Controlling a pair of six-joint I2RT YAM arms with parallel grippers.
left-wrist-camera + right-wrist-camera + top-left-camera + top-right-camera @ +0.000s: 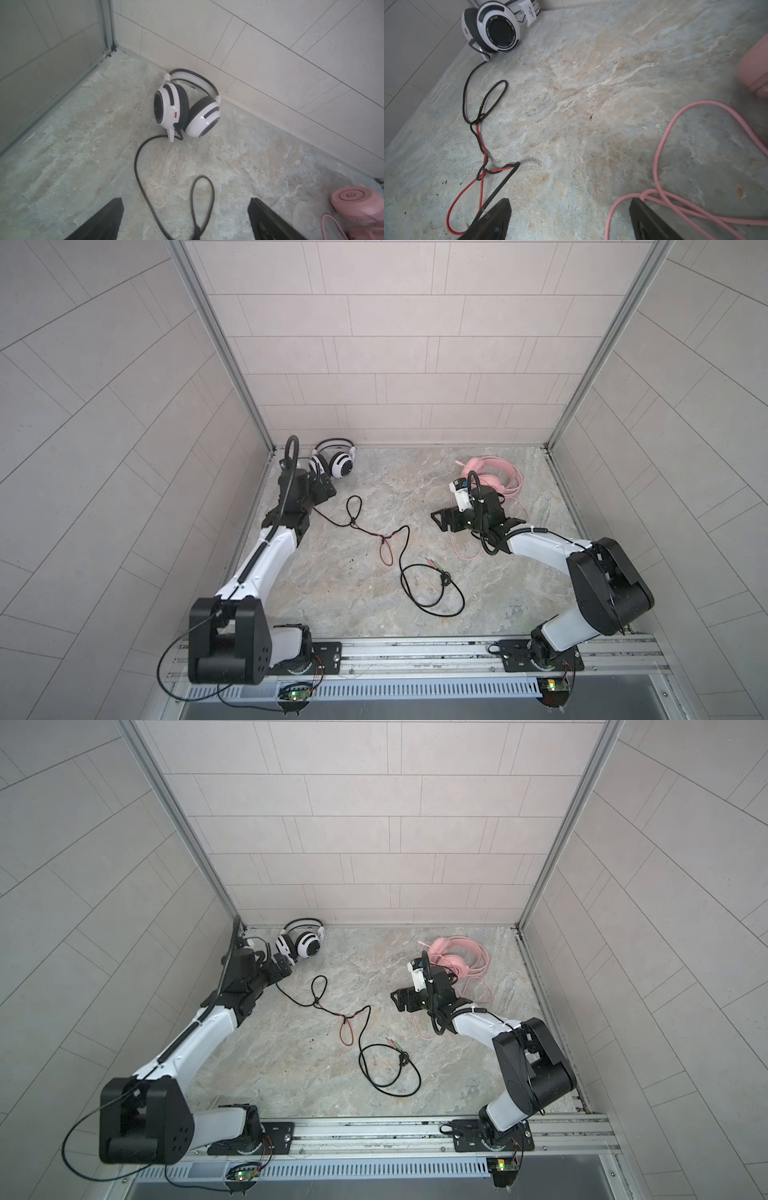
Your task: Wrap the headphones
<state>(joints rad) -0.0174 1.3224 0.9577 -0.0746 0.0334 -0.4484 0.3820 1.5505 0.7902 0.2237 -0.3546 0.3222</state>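
The white-and-black headphones (338, 462) (305, 944) (187, 108) (494, 31) lie against the back wall at the far left. Their black and red cable (399, 556) (361, 1036) (483, 145) trails in knotted loops toward the middle. My left gripper (326, 489) (284, 965) (185, 201) stands open just short of that headset, with the cable (143, 166) running on the floor between its fingers. The pink headphones (486, 472) (451, 952) (353, 199) lie at the far right. My right gripper (441, 520) (401, 1000) (570, 202) is open over bare floor, beside the pink cable (660, 158).
The stone-patterned floor (415, 489) is boxed in by tiled walls on three sides, with metal corner posts (232, 364). The black cable's plugs (432, 562) lie near the middle front. A metal rail (415, 649) carrying both arm bases runs along the front edge.
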